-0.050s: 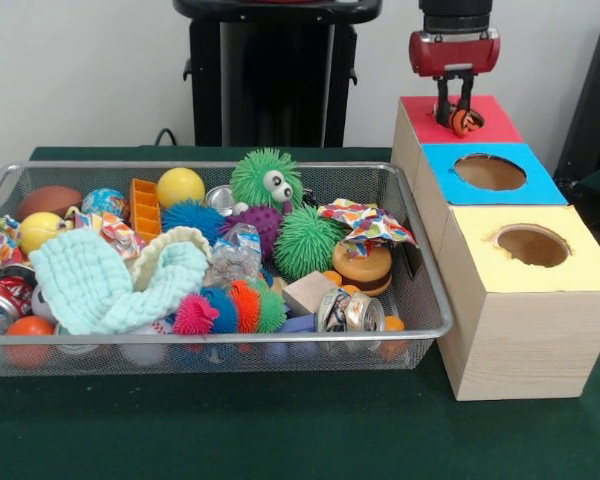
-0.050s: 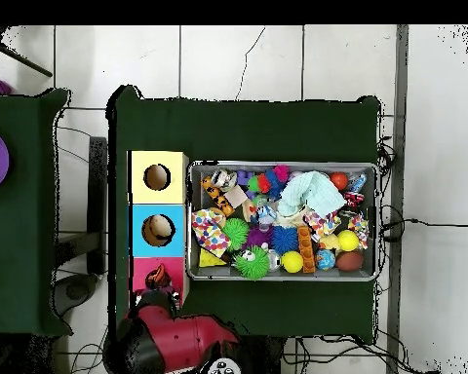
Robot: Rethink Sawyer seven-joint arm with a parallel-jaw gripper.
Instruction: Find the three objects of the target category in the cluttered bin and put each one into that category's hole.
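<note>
My gripper (image 1: 458, 108) hangs at the upper right of the front view, directly over the red box top (image 1: 480, 122), with its two dark fingers drawn narrow around a small orange and black ball (image 1: 466, 122) that sits right at the red surface. From overhead, the gripper (image 2: 160, 280) shows at the lower left of the frame above the same red section (image 2: 140, 276), and the arm's red and black bulk fills the space just below it. The red top is the farthest of three boxes standing in a row; next toward the bottom of the front view comes the blue box (image 1: 490, 173) with its round hole, then the yellow box (image 1: 528, 246) with another round hole. Left of the boxes, touching or just beside them, lies the wire mesh bin (image 1: 420, 290), crowded with things: a green spiky ball with eyes (image 1: 266, 180) at its back, a yellow ball (image 1: 180, 186) to the left of that, another green spiky ball (image 1: 308, 240) near the middle, a pale mint cloth (image 1: 110, 280) sprawled at the left, a crushed can (image 1: 348, 311) against the front rim and a brown ball (image 1: 48, 201) in the upper left corner. All of it rests on a dark green table (image 1: 280, 430).
</note>
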